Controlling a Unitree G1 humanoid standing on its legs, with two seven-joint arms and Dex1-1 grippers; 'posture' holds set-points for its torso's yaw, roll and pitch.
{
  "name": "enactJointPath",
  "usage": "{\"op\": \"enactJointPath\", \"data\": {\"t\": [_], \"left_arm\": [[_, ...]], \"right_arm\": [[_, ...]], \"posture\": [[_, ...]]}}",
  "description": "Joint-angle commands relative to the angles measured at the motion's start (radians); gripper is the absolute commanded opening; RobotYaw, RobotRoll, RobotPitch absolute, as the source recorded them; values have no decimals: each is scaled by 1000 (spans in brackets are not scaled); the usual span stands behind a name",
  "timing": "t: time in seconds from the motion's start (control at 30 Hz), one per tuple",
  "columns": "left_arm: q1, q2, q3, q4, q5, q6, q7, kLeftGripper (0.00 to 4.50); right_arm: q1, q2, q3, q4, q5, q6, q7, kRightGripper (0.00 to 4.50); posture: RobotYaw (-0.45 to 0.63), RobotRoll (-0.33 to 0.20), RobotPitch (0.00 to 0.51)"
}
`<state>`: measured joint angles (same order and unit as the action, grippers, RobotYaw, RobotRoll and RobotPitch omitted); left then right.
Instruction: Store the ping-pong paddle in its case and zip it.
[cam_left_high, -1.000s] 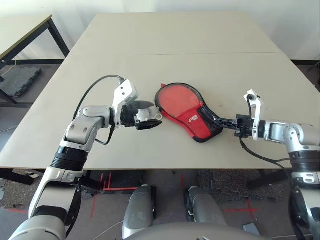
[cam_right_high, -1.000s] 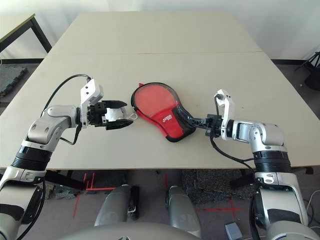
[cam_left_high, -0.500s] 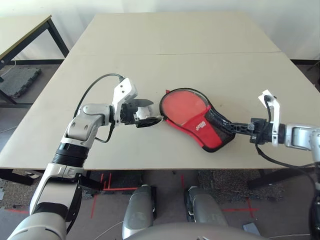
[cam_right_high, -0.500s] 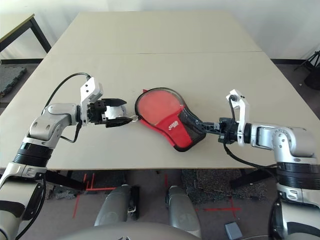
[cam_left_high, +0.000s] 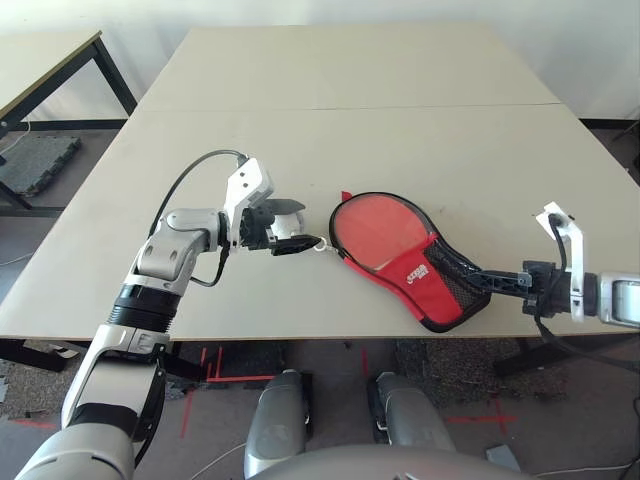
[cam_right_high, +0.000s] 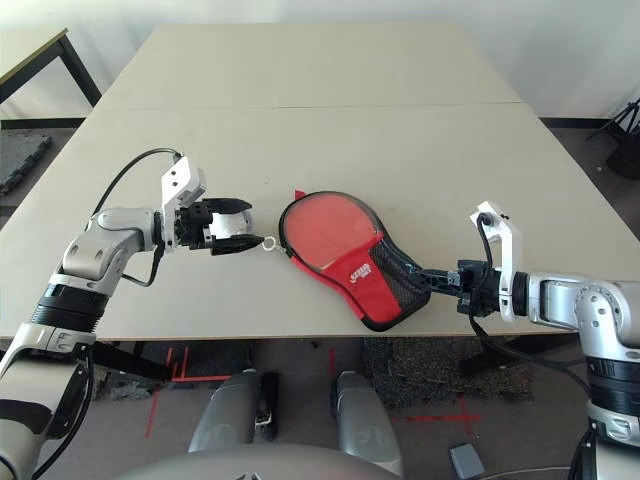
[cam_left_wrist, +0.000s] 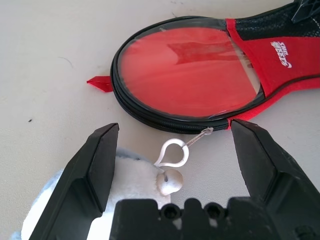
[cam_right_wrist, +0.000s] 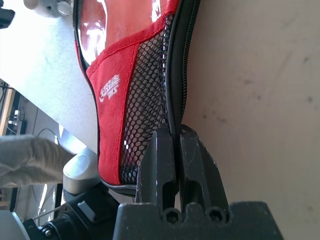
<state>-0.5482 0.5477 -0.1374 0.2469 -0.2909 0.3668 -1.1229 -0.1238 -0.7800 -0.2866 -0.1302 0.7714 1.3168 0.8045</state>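
The right tool (cam_right_high: 432, 279), clamped on the case (cam_right_high: 345, 255) rim's handle end, anchors it while the spread-apart left tool (cam_left_wrist: 175, 145) straddles the zipper pull (cam_left_wrist: 172, 152).

1. A large beige table (cam_left_high: 380, 70) carries a straight seam across its top.
2. A second table (cam_left_high: 50, 50) with black legs stands at the left.
3. A dark mat (cam_left_high: 38, 160) lies on the floor beneath it.

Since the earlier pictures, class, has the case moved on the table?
Yes. The case has slid toward the robot's right and the table's near edge, away from the open left gripper, with the shut right gripper pinching its narrow end.
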Motion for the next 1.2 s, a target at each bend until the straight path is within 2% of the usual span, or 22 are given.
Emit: {"op": "enactJointPath", "data": {"t": [0.03, 0.3, 0.4, 0.6, 0.67, 0.73, 0.87, 0.97, 1.1, 1.2], "left_arm": [[-14, 1, -9, 14, 15, -7, -9, 4500], [-16, -1, -9, 14, 17, -9, -10, 4500], [-15, 3, -6, 13, 18, -8, -10, 4500], [-17, 20, 9, 3, 15, 2, -7, 4500], [-17, 29, 14, 2, 13, 4, -8, 4500], [-17, 37, 19, -4, 9, 10, -7, 4500], [-12, 56, 21, -37, -12, 55, -31, 4500], [-11, 58, 24, -50, -12, 64, -24, 4500], [-12, 54, 38, -48, -1, 60, 12, 4500], [-5, 52, 38, -59, -2, 66, 22, 4500]], "right_arm": [[22, -30, 5, 7, -9, -10, 1, 11], [59, -107, 77, 2, -33, -87, 64, 11], [71, -145, 77, -29, -22, -130, 113, 855], [61, -262, 1, -21, 5, -148, 205, 3058], [44, -289, -11, -14, -6, -176, 215, 3930], [13, -300, 6, -15, -38, -235, 218, 4440], [-79, -258, 110, -26, -111, -364, 217, 4440], [-133, -201, 193, -43, -135, -394, 214, 4440], [-254, -56, 325, 60, -238, -472, 164, 4440], [-316, 19, 402, 159, -319, -535, 150, 4440]], "posture": [[49, 0, 84], [51, 0, 78], [56, 0, 78], [66, 0, 78], [70, 0, 79], [73, 0, 81], [77, 0, 81], [87, 0, 81], [106, 0, 77], [118, 0, 75]]}}
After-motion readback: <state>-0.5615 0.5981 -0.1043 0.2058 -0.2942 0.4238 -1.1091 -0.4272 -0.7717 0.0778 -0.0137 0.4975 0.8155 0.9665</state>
